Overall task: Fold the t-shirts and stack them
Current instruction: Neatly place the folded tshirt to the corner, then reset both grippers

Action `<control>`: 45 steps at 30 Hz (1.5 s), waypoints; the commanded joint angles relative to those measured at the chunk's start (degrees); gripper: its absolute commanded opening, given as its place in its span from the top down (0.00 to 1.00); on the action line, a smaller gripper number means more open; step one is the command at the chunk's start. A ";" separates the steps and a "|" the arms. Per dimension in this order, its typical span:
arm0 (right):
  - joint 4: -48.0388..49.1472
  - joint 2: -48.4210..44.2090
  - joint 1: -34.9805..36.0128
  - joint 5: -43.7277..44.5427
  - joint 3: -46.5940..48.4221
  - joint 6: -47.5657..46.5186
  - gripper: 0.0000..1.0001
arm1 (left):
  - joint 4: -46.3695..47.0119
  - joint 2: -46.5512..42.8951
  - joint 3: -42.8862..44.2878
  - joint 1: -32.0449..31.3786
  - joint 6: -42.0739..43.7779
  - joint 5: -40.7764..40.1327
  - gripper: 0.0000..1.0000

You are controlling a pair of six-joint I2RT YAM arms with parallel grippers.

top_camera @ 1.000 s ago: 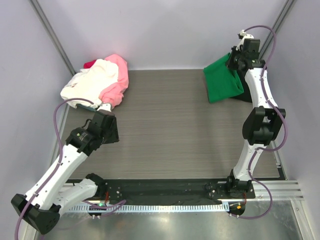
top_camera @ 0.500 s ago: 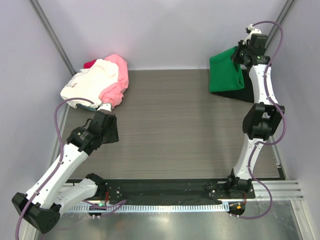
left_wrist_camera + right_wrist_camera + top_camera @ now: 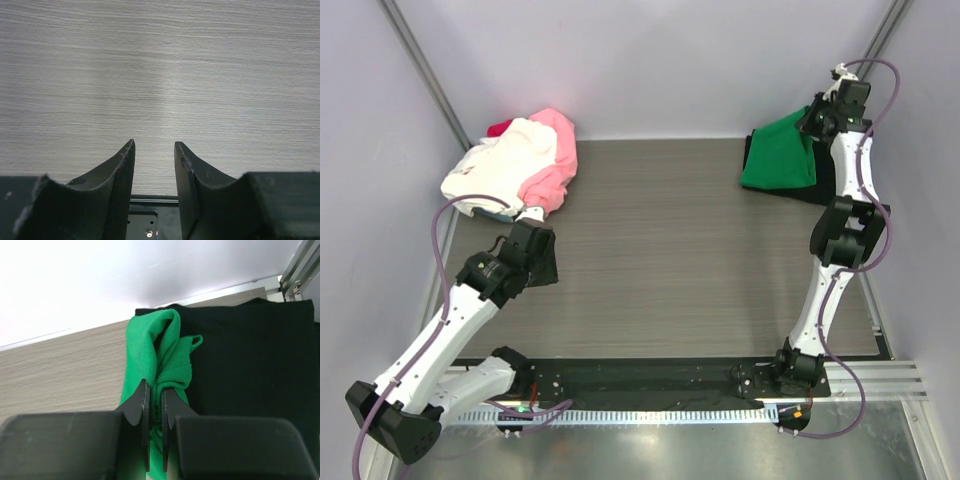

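Observation:
My right gripper (image 3: 817, 118) is shut on the green t-shirt (image 3: 778, 158) at the far right corner and holds it lifted, so the cloth hangs over the folded black t-shirt (image 3: 823, 185). In the right wrist view the gripper (image 3: 155, 390) pinches a bunched green t-shirt (image 3: 162, 355) above the black t-shirt (image 3: 250, 360). A heap of the cream-white t-shirt (image 3: 495, 165), pink t-shirt (image 3: 557, 150) and red t-shirt (image 3: 500, 127) lies at the far left. My left gripper (image 3: 542, 262) is open and empty over bare table; it also shows in the left wrist view (image 3: 154, 146).
The grey wood-grain table (image 3: 660, 250) lies between the heap and the right corner. Pale walls close in the back and both sides. A black rail (image 3: 650, 378) with the arm bases runs along the near edge.
My right gripper has carried the green t-shirt down and back to the right, over the black t-shirt. The left arm has barely moved.

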 commanded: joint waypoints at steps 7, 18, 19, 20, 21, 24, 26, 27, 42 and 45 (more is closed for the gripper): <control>3.22 8.80 -3.29 -2.07 11.01 -0.54 0.99 | 1.39 0.89 -0.07 0.30 -0.95 -1.75 0.62; 8.76 20.32 -9.18 2.68 13.22 3.50 0.21 | 1.30 0.80 0.11 0.21 -1.30 -2.11 0.62; 8.59 19.89 -9.44 3.21 13.13 4.11 0.17 | 1.30 0.71 0.11 0.29 -1.30 -2.11 0.63; 8.50 19.45 -9.71 4.26 13.13 4.82 0.13 | 1.21 0.80 0.11 0.30 -1.30 -2.28 0.63; 8.50 18.40 -9.97 5.49 12.87 5.08 0.08 | 1.12 0.89 0.11 0.30 -1.39 -2.37 0.63; 8.32 16.46 -10.67 6.20 12.87 7.53 0.05 | 1.04 1.07 0.20 0.29 -1.47 -2.72 0.63; 8.14 14.18 -10.68 5.68 12.52 7.99 0.05 | 0.86 1.15 0.20 0.21 -1.65 -3.07 0.62; 8.14 13.47 -10.59 5.33 12.43 9.38 0.04 | 0.86 1.07 0.20 0.29 -1.65 -3.16 0.62; 10.86 -4.01 -6.99 2.26 -4.68 21.59 0.02 | 0.86 0.80 0.28 0.30 -1.74 -3.07 0.62; 16.92 -13.58 -3.66 -0.38 -18.21 26.26 0.02 | 0.68 0.63 0.20 0.29 -1.83 -3.42 0.62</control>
